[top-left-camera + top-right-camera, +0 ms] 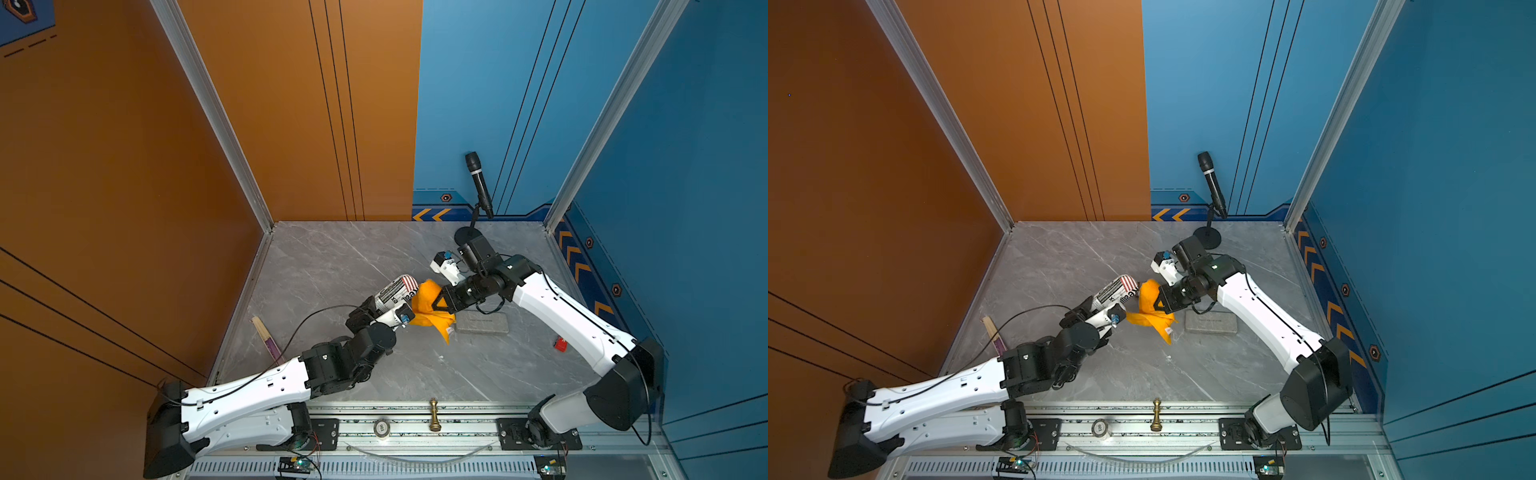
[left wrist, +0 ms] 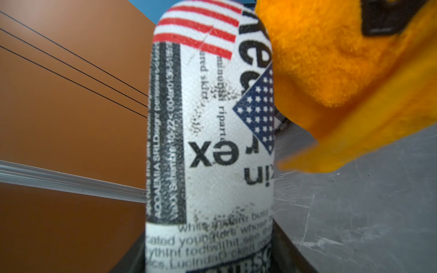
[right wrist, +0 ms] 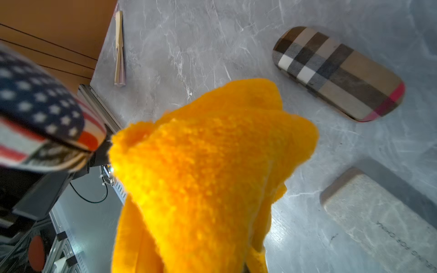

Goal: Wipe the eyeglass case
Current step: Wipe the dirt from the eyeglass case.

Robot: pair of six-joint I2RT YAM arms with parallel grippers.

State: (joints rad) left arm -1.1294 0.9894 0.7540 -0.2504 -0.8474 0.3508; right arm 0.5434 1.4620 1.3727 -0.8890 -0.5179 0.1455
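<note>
**Flag-print case held up, cloth against its tip**

The left arm reaches low from its base toward the middle of the desk, with its wrist angled upward. The left jaws are clamped on the near end of the eyeglass case, which sticks out beyond them, tilted and lifted clear of the desk. The right arm bends in from the opposite side. The right jaws are pinched tight on a bunched orange cloth, which bulges in front of them and hangs below them in a loose tail. The cloth touches the far, rounded end of the case, between the two sets of jaws.

The eyeglass case is closed, so its inside cannot be seen. A plaid case, also closed, lies flat on the desk beyond the right jaws. A grey slab lies just under the right wrist.

The right jaws are mostly buried in cloth, with only dark edges showing. The left wrist view shows the left jaws only as dark edges at the case's base. The top views do not show the plaid case; only the wrist views catch it.
</note>
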